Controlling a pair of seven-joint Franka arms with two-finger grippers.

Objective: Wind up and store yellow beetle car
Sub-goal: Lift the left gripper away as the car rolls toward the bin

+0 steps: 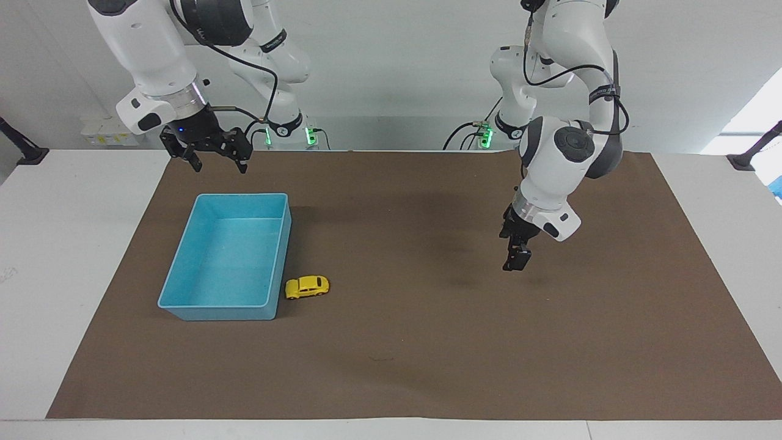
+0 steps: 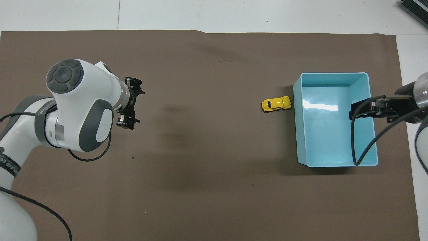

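The yellow beetle car (image 1: 307, 286) (image 2: 276, 104) stands on its wheels on the brown mat, close beside the light blue bin (image 1: 243, 196) (image 2: 334, 74), on the bin's side toward the left arm's end of the table. Nothing lies in the bin. My left gripper (image 1: 516, 260) (image 2: 133, 106) hangs open and empty over the bare mat, well away from the car. My right gripper (image 1: 217, 160) (image 2: 355, 112) waits open and empty in the air over the bin's edge toward the right arm's end.
The brown mat (image 1: 427, 354) covers most of the white table (image 1: 73, 256). Between the car and the left gripper lies a wide stretch of bare mat. A black clamp stands at each end of the table.
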